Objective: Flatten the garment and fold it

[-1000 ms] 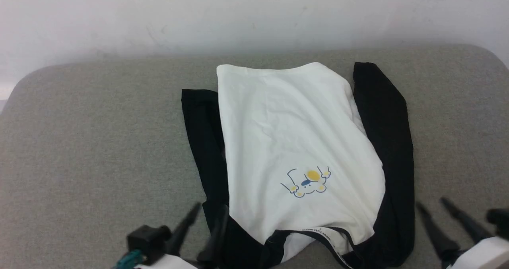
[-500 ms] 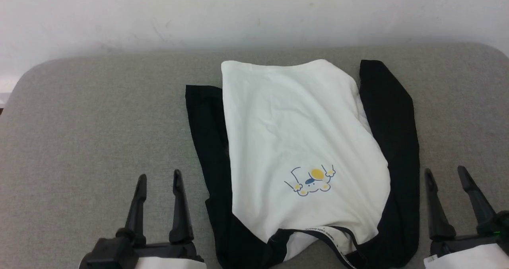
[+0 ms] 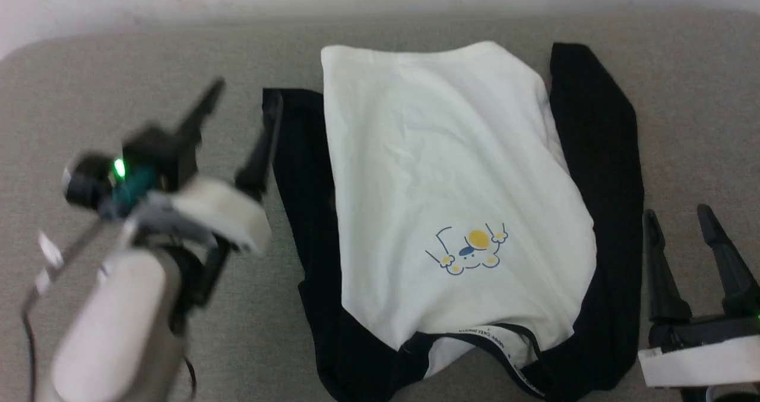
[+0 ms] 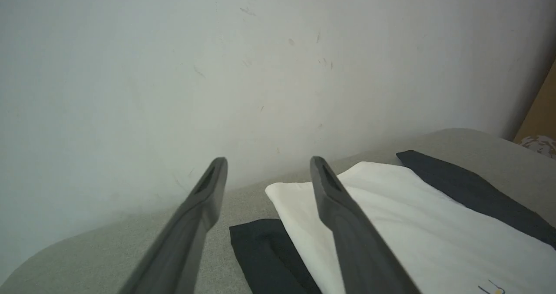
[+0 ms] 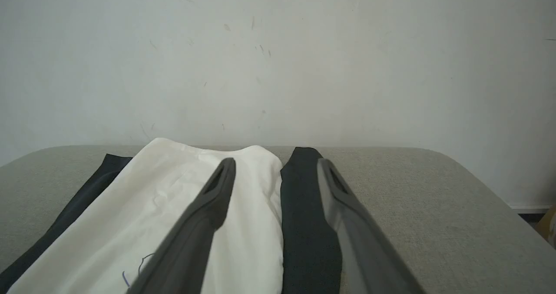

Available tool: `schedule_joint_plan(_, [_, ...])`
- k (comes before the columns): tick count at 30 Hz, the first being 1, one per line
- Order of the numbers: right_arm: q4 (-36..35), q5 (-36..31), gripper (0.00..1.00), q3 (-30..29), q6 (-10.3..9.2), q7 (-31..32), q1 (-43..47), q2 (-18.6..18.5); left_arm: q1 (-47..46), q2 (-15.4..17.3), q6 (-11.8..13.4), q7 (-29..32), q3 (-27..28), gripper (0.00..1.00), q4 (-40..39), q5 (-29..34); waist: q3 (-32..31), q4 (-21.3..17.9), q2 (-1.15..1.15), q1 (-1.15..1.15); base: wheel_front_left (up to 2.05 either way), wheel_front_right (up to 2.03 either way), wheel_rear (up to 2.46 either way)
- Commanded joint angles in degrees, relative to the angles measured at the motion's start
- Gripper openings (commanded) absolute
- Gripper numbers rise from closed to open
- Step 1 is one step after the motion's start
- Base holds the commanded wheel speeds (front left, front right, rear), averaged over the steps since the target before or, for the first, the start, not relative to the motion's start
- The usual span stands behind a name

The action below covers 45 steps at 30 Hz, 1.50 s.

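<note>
The garment (image 3: 451, 170) lies on the grey table, white body upward, with the collar band toward me and the hem at the far side. Its black sleeves run down both sides. A small yellow-blue print (image 3: 469, 250) sits low on the white body. My left gripper (image 3: 244, 96) hovers open and empty, blurred, just left of the left black sleeve (image 3: 303, 212). Along its fingers I see the garment's (image 4: 412, 211) far left corner. My right gripper (image 3: 678, 213) is open and empty beside the right black sleeve (image 3: 605, 182). Its wrist view looks over the garment (image 5: 173, 207).
The grey padded table (image 3: 119, 81) has rounded far corners and stands against a white wall (image 5: 278, 59). Bare table surface lies to the left and right of the garment. A brown cardboard edge (image 4: 538, 116) shows beyond the table's right end.
My left arm has lifted and swung forward from the near edge to beside the left sleeve's far end. The head camera has tilted down. The right gripper stays at the lower right.
</note>
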Motion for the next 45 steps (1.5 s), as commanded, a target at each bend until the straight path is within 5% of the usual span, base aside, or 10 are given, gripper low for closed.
schedule_joint_plan(1, [-0.46,0.51,1.0,0.23,-0.11,0.32,-1.34,-0.51,-4.71,1.55,-1.32,3.78,0.38,1.0,1.37,-0.22,4.38,-0.54,0.0,-0.01,0.0,0.0,0.0])
schedule_joint_plan(8, [-0.53,2.16,1.0,0.69,-0.11,0.49,-4.19,-2.16,-22.39,4.54,-6.82,20.42,1.1,1.0,10.15,-5.47,11.76,-2.09,0.0,-0.01,0.0,0.0,0.0])
schedule_joint_plan(19, [-0.55,3.95,1.0,1.66,-0.11,-0.23,-8.18,-5.22,-32.93,6.29,-6.12,31.99,0.56,1.0,19.12,-5.6,20.8,-4.26,0.0,-0.01,0.0,0.0,0.0])
schedule_joint_plan(35, [-0.58,4.81,1.0,1.63,-0.11,0.06,-10.48,-7.53,-31.49,6.47,-3.93,43.88,0.07,1.0,18.84,-9.48,25.0,-3.63,0.0,-0.01,0.0,0.0,0.0])
schedule_joint_plan(36, [-0.59,4.84,1.0,1.61,-0.11,0.11,-10.56,-7.62,-31.33,6.53,-3.87,44.12,0.05,0.35,18.59,-9.59,25.05,-3.62,0.0,-0.01,0.0,0.0,0.0])
schedule_joint_plan(37, [-0.6,4.85,1.0,1.62,-0.11,0.17,-10.64,-7.7,-31.1,6.54,-3.86,44.4,0.04,0.0,18.45,-9.83,25.06,-3.63,0.0,-0.01,0.0,0.0,0.0])
schedule_joint_plan(45, [0.02,4.81,1.0,1.91,-0.11,0.51,-11.2,-7.95,-30.46,6.43,-4.12,38.36,0.85,0.0,17.68,-9.6,23.61,-3.43,0.0,-0.01,0.0,0.0,0.0])
